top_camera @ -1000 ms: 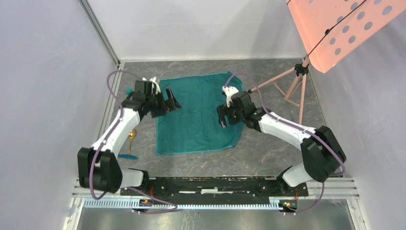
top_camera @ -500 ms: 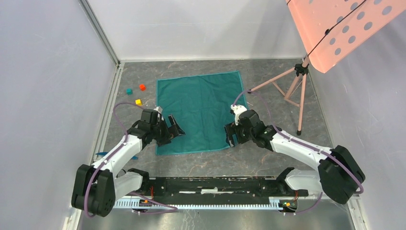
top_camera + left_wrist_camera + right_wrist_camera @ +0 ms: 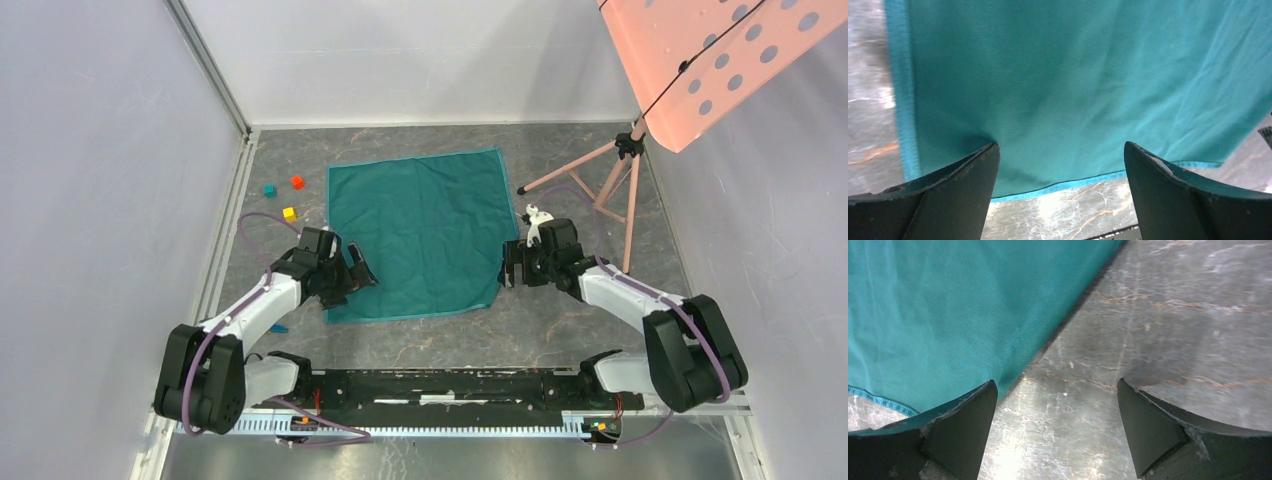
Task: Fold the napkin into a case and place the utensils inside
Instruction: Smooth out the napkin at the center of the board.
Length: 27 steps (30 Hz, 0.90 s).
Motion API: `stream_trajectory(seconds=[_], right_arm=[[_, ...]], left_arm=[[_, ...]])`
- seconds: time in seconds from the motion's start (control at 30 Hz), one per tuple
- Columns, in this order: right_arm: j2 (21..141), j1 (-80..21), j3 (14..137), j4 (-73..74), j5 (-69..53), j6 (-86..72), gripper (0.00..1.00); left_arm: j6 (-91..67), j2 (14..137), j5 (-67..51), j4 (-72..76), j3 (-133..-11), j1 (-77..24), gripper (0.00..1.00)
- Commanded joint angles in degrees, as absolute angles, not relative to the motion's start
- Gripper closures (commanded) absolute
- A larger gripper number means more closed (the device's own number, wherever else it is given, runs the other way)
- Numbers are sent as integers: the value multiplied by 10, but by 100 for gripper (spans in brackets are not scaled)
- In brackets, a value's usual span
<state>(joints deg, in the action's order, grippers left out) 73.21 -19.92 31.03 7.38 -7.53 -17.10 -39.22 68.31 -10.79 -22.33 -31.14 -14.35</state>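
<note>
The teal-green napkin (image 3: pixel 415 235) lies spread flat, unfolded, in the middle of the table. No case shows. My left gripper (image 3: pixel 358 275) is open and low over the napkin's near-left corner; in the left wrist view (image 3: pixel 1060 170) its fingers straddle the hem of the napkin (image 3: pixel 1073 85). My right gripper (image 3: pixel 512 268) is open at the napkin's right edge near the front corner; in the right wrist view (image 3: pixel 1055 410) one finger is over the cloth (image 3: pixel 958 305), the other over bare table. A tip of the blue utensil (image 3: pixel 279 327) shows under my left arm. The gold spoon is hidden.
Teal (image 3: pixel 269 190), red (image 3: pixel 297 182) and yellow (image 3: pixel 289 213) cubes lie left of the napkin. A pink tripod stand (image 3: pixel 600 180) with a perforated pink board (image 3: pixel 700 60) stands at the back right. Walls close in the left, back and right sides.
Both grippers drew back toward the napkin's near corners. The right gripper then shifted right to the cloth's edge.
</note>
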Motion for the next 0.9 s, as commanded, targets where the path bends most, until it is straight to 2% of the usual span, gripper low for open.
stream_trajectory(seconds=[0.0, 0.13, 0.33, 0.47, 0.63, 0.7, 0.87], right_arm=[[761, -199, 316, 8, -127, -161, 6], [788, -198, 314, -29, -164, -164, 17], [793, -217, 279, -120, -263, -194, 41], [760, -220, 271, -120, -291, -205, 65], [709, -220, 278, -58, -293, -193, 92], [692, -220, 289, -20, -284, -178, 100], [658, -220, 320, 85, -227, -149, 100]], left_arm=[[-415, 643, -41, -262, -324, -137, 0], [-415, 605, -11, -291, -326, -133, 0], [-374, 515, -36, -334, -353, -132, 0], [-369, 486, -56, -367, -408, -132, 0], [-300, 521, -64, -442, -529, -132, 0], [-267, 542, -61, -479, -576, -132, 0], [-227, 560, -57, -526, -640, -132, 0]])
